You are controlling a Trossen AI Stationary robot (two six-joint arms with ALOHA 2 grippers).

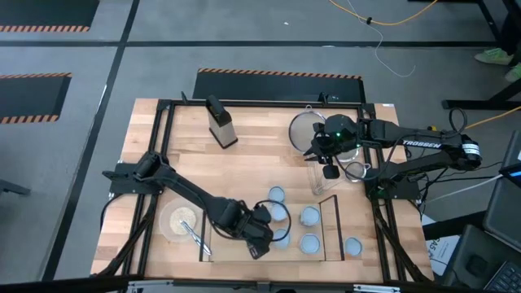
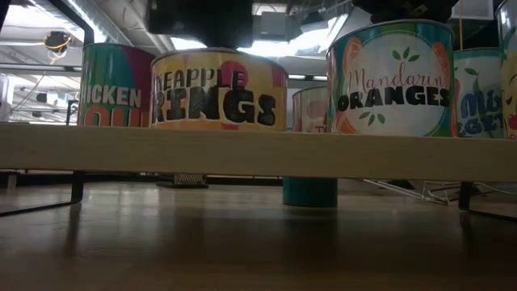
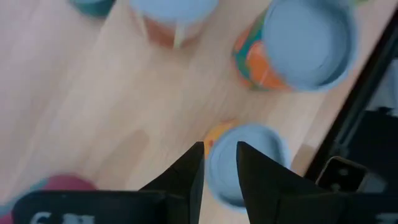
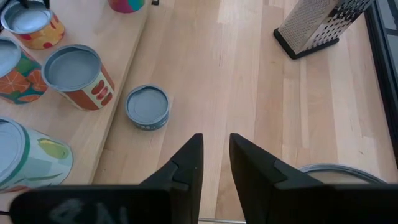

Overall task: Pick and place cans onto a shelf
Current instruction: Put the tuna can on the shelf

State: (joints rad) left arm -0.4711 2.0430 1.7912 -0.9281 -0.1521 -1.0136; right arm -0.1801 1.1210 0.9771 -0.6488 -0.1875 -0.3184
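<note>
Left pincer [image 1: 262, 238] spread just above pineapple rings can [image 2: 219, 89] on shelf [image 2: 242, 152]. Right pincer [image 1: 330, 171] hovering over table [image 1: 252, 138], narrowly parted, holding nothing.

On the light-wood desk [image 1: 163, 163] the low light-wood shelf with black metal end frames [image 1: 244, 248] lies along the near edge, towards the middle. Six cylindrical tins with pale blue tops stand on it: one [image 1: 280, 211] at its rear with another [image 1: 281, 237] just in front, a third [image 1: 310, 216] to their right and a fourth [image 1: 310, 243] before that, a fifth at the front right and a sixth at the left end. A seventh tin [image 1: 276, 194] stands on the desk just behind the shelf. The wide pale bowl holding a utensil [image 1: 181, 221] sits left of the shelf. An upright metal box grater [image 1: 221, 124] stands at the rear, and a round wire-mesh strainer [image 1: 307, 130] to its right.
</note>
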